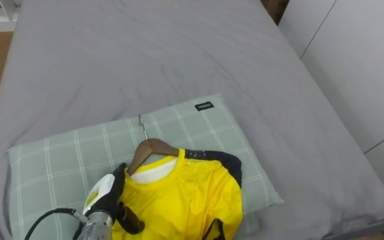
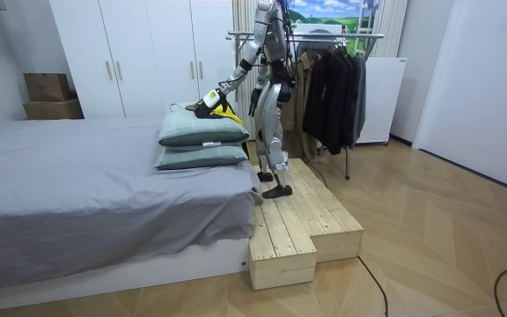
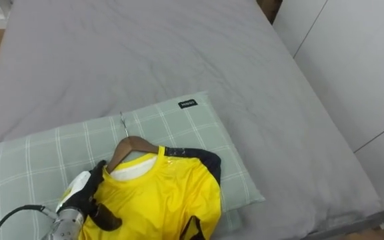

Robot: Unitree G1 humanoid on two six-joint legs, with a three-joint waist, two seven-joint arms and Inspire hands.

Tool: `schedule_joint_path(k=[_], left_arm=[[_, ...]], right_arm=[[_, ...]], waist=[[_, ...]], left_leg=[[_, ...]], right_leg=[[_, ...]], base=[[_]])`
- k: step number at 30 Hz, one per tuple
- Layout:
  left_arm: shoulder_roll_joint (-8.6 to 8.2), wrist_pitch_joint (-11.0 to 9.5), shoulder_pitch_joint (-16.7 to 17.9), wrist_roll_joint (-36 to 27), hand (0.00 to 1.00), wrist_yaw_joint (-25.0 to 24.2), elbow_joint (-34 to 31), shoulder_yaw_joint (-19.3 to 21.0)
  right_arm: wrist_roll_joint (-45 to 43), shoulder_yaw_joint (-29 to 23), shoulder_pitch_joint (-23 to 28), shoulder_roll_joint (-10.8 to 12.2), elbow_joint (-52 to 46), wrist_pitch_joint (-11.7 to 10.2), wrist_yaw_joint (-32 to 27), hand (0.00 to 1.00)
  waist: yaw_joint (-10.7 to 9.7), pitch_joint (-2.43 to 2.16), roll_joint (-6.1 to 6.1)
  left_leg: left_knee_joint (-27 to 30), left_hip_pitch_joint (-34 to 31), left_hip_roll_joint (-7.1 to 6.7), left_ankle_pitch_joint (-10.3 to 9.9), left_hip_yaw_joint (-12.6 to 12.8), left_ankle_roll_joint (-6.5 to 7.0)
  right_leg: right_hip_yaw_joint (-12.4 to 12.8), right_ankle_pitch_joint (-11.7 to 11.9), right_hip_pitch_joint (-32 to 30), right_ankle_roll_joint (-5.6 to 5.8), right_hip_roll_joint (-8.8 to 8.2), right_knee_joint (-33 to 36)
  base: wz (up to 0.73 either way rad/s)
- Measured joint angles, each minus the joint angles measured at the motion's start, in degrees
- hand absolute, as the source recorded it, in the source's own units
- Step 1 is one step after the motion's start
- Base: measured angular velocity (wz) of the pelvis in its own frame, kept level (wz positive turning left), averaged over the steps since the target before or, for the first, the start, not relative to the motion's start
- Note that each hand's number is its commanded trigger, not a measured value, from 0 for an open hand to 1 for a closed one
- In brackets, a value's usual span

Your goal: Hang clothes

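Observation:
A yellow shirt (image 1: 189,200) with black trim along the shoulder and sleeve hangs on a wooden hanger (image 1: 151,148). It lies on the green checked pillow (image 1: 65,157) at the near edge of the bed. The hanger's metal hook (image 1: 141,125) points up the pillow. My left hand (image 1: 115,195) comes in from the lower left, its dark fingers still open at the shirt's shoulder where it covers the hanger's left end. In the room view I stand on a wooden platform (image 2: 297,220) beside the bed. There my left hand (image 2: 214,97) reaches out to the yellow shirt (image 2: 223,109) on top of two stacked pillows.
The grey bed (image 1: 165,60) stretches away beyond the pillow. Behind me in the room view stands a clothes rack (image 2: 324,37) with dark garments (image 2: 333,88). White wardrobes (image 2: 148,53) line the wall, with cardboard boxes (image 2: 49,95) beside them.

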Motion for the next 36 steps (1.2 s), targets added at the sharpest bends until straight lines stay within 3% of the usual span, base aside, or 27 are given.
schedule_joint_path(k=[4,9,16,22,27,36], left_arm=[[1.61,-0.08,-0.23,0.01,1.00,0.66,-0.10,1.73],[2.20,0.24,-0.29,-0.03,1.00,1.68,-0.12,2.38],[1.55,0.86,-0.15,-0.10,1.00,0.49,0.31,2.26],[1.61,0.77,-0.16,-4.73,1.00,-0.85,0.28,2.28],[1.51,0.77,-0.17,-5.11,1.00,-0.86,0.26,2.25],[0.53,1.73,-0.15,-6.88,1.00,-1.43,0.27,2.06]], right_arm=[[0.43,0.00,0.49,0.17,-0.11,-0.01,-0.69,0.00],[0.43,0.00,0.80,0.23,-0.10,0.01,-1.18,0.00],[0.45,-0.02,1.16,0.23,-0.36,-0.03,-1.57,0.00],[0.17,-0.05,1.13,0.23,-0.50,-0.07,-0.95,0.00],[0.19,-0.07,1.15,0.21,-0.53,-0.36,-0.78,0.00],[0.48,-0.53,1.07,-0.77,-0.49,-0.41,-0.01,0.00]], waist=[[0.00,-0.15,-0.62],[0.08,-0.50,-1.13],[0.10,-0.51,-1.17],[0.16,-0.51,-1.13],[0.26,-0.43,-0.93],[1.54,-0.22,0.43]], left_leg=[[0.25,-0.09,0.25,-0.30,0.16,0.15],[0.22,0.09,0.25,-0.25,0.42,0.06],[0.23,0.02,0.28,-0.69,0.66,0.14],[0.39,0.11,0.31,-0.93,0.65,0.35],[0.72,0.02,0.31,-1.12,0.66,0.43],[0.13,1.06,0.25,-1.18,1.26,0.40]], right_leg=[[-0.08,0.15,0.00,-0.19,0.12,0.02],[-0.12,0.25,0.04,-0.28,0.08,0.07],[-0.15,0.66,0.06,-0.64,0.07,-0.16],[-0.39,0.65,0.07,-0.62,-0.04,-0.26],[-0.30,0.63,0.09,-0.54,-0.01,-0.23],[0.32,0.64,0.57,-0.47,0.11,-0.23]], base=[[-0.01],[-0.03],[-0.03],[0.00],[0.00],[-0.03]])
